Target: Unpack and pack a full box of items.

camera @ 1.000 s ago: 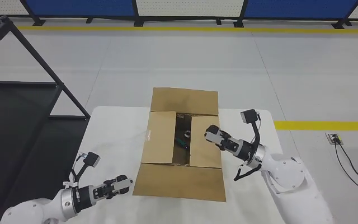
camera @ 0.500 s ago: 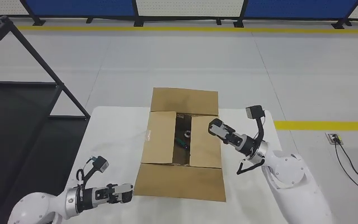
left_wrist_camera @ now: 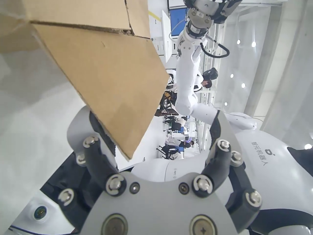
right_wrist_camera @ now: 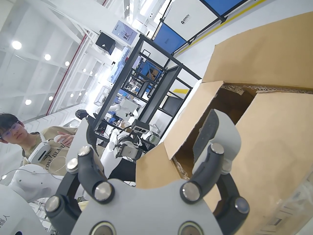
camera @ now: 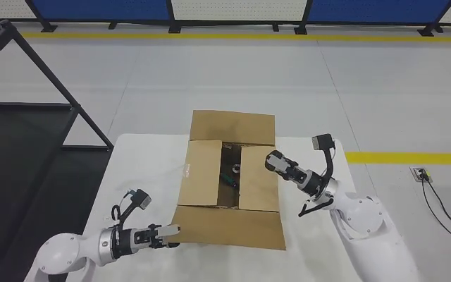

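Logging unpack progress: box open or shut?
Partly open: the box has far and near flaps folded out, side flaps lying over the top with a gap.

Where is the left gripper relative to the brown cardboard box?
In the top view, the left gripper sits at the near left corner of the brown cardboard box, open around the corner of the near flap.

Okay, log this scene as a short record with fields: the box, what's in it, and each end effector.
Box: cardboard box on the white table, flaps partly open
Contents: dark items, seen through the gap between the side flaps
Left end effector: open around the near flap's left corner
Right end effector: open, at the right side flap
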Robot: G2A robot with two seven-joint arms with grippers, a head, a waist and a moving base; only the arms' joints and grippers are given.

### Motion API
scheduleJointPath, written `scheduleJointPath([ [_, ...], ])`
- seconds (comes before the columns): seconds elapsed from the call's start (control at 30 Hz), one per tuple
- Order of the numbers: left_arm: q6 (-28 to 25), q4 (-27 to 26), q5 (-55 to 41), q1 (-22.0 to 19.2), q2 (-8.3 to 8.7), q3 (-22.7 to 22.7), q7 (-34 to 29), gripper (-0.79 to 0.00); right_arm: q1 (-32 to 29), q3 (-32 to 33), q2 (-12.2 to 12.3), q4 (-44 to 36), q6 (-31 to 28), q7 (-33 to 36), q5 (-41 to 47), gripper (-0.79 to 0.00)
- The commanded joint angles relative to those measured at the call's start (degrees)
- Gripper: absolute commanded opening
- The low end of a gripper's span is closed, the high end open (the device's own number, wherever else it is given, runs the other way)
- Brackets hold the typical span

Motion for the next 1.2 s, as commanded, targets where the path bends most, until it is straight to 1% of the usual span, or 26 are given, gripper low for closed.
scheduleJointPath([
  [0.0, -0.7, -0.6, -1.0, 0.3, 0.12, -0.5, 0.5, 0.0, 0.5, -0.1, 0.0, 0.8, -0.1, 0.6, 1.0, 0.0],
  [0.17, -1.5, -2.2, -2.2, 0.2, 0.38, -1.1, 2.3, 0.0, 2.6, -0.2, -0.1, 3.6, 0.2, 1.2, 3.1, 0.0],
  [0.3, -1.2, -2.6, -3.1, -1.4, 0.54, -0.7, 3.5, 0.0, 4.3, -0.2, -0.3, 6.1, 1.6, 0.4, 6.1, 0.0],
  [0.5, -0.6, -2.6, -2.7, -3.7, 0.81, 0.1, 5.6, 0.0, 4.3, -0.1, -0.3, 6.2, 1.9, 0.3, 6.2, 0.0],
  [0.67, -0.1, -1.9, -2.3, -5.3, 1.09, 0.9, 6.0, 0.0, 4.3, -0.1, -0.3, 6.2, 1.9, 0.3, 6.2, 0.0],
  [0.8, 0.8, -0.5, -3.4, -7.0, 1.25, 0.9, 7.3, 0.0, 4.2, -0.5, -0.4, 6.4, 3.1, -0.8, 7.0, 0.0],
  [0.9, 2.0, 1.1, -5.0, -8.6, 1.3, 1.4, 8.1, 0.0, 6.2, -0.6, -0.5, 9.5, 3.8, -0.6, 8.6, 0.0],
  [1.03, 2.3, 2.4, -4.0, -10.5, 1.3, 2.9, 10.7, 0.0, 9.1, -0.5, -0.8, 14.1, 4.7, -2.4, 9.9, 0.0],
  [1.17, 2.6, 3.3, -2.9, -12.2, 1.21, 4.9, 13.4, 0.0, 9.8, 0.1, -0.9, 15.9, 3.1, -3.6, 11.0, 0.0],
])
